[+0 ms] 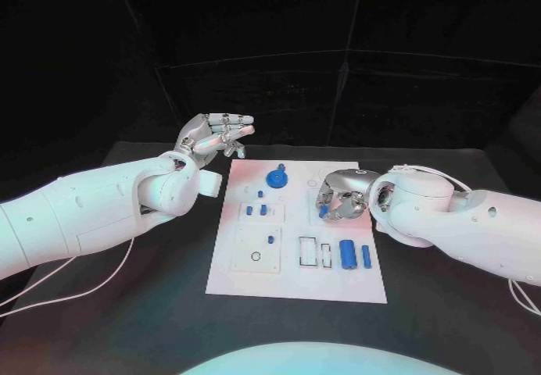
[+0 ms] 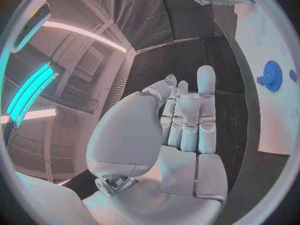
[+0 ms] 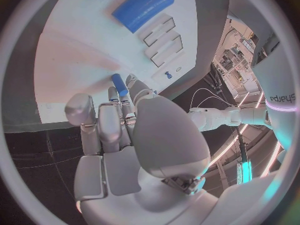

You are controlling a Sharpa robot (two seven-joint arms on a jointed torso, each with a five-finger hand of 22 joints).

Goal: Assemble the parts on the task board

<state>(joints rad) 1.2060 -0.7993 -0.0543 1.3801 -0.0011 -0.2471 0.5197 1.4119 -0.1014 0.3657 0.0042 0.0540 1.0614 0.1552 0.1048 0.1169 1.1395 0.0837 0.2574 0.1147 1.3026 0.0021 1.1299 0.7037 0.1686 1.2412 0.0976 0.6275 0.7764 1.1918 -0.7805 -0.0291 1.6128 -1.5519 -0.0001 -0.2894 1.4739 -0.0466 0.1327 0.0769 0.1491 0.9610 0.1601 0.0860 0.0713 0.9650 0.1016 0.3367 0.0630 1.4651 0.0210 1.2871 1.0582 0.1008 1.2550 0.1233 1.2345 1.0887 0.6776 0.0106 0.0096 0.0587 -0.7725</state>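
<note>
The white task board point(image 1: 295, 275) lies in the middle of the black table. My right hand point(image 1: 342, 195) hovers over the board's right side and pinches a small blue peg point(image 1: 324, 210) point(image 3: 119, 84) in its fingertips. On the board stand a blue gear point(image 1: 277, 179) point(image 2: 271, 75), two short blue pegs point(image 1: 256, 209) and two more pegs point(image 1: 270, 239). A thick blue cylinder point(image 1: 347, 254) point(image 3: 144, 7) and a thinner one point(image 1: 367, 255) lie near the right edge, beside empty slots point(image 1: 314, 251). My left hand point(image 1: 214, 137) point(image 2: 181, 130) is raised off the board's far left corner, fingers stretched out, holding nothing.
Black table surface point(image 1: 135, 312) surrounds the board on all sides. A white cable point(image 1: 68, 281) trails under my left arm, and another cable point(image 1: 521, 298) runs by my right arm. A dark backdrop closes the far side.
</note>
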